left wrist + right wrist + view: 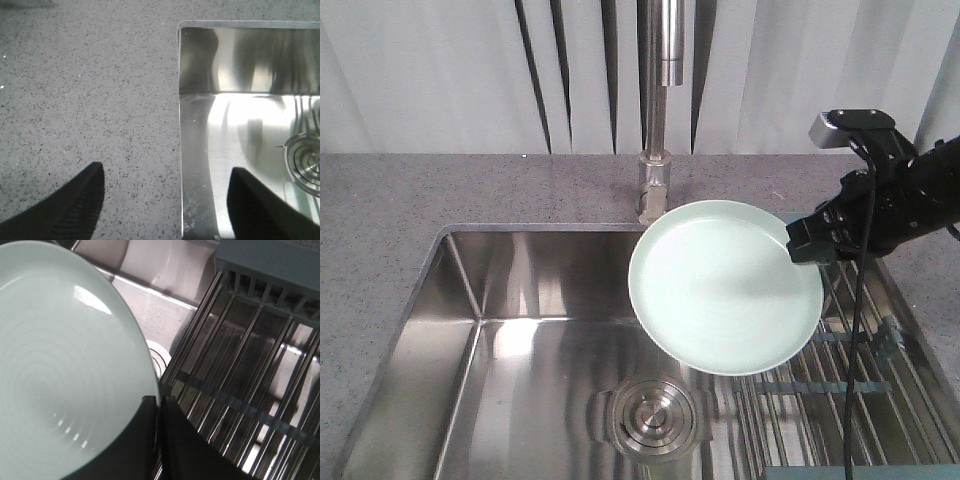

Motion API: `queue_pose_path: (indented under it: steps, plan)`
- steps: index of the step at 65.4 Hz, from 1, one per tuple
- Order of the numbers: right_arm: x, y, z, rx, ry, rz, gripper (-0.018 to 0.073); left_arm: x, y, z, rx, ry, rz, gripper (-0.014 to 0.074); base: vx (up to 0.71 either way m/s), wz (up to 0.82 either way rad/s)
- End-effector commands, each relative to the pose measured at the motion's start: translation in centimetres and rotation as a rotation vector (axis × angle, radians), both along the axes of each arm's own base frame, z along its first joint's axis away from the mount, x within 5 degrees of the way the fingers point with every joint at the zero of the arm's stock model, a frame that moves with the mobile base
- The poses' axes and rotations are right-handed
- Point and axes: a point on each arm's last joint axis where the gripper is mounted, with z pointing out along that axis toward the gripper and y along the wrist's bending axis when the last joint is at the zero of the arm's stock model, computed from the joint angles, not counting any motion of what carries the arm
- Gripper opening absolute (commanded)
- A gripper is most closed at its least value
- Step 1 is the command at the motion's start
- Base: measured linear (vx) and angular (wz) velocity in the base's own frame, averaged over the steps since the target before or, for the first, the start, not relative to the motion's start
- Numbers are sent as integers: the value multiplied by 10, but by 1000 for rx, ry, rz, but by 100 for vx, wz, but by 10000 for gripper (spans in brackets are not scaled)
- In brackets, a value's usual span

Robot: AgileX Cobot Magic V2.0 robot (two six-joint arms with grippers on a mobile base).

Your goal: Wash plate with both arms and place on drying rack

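Observation:
The pale mint-green plate (725,288) hangs tilted over the sink, its face toward the front camera, just below the faucet. My right gripper (807,243) is shut on the plate's right rim; in the right wrist view the plate (65,370) fills the left and my right gripper (159,401) pinches its edge. The drying rack (840,395) lies under and to the right of the plate, its metal rods and grey-blue frame (270,262) visible. My left gripper (165,182) is open with nothing between its fingers, hovering over the sink's left edge. It is out of the front view.
The steel sink basin (520,340) has a round drain (653,415) at the front centre. A steel faucet (658,120) rises behind the plate. Speckled grey countertop (85,95) surrounds the basin. A black cable (858,330) hangs from the right arm over the rack.

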Motion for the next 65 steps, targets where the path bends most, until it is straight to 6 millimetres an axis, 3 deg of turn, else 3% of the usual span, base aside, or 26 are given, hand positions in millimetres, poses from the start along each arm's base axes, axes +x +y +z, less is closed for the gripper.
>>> queue_pose_path:
  steps: [1, 18, 36, 50, 65]
  plan:
    - [-16, 2, 20, 40, -88, -18, -1, 2, 0, 13, -14, -84, 2, 482, 0, 0]
    - [-44, 25, 13, 60, -66, 24, -1, 2, 0, 13, -14, -84, 2, 482, 0, 0]
    - [-52, 68, 13, 104, -98, 77, -1, 2, 0, 13, -14, -84, 2, 482, 0, 0]
    - [-43, 97, 17, 127, -86, 126, -1, 2, 0, 13, -14, -84, 2, 482, 0, 0]
    - [-15, 115, 15, 122, -86, 148, -1, 2, 0, 13, -14, -84, 2, 482, 0, 0]
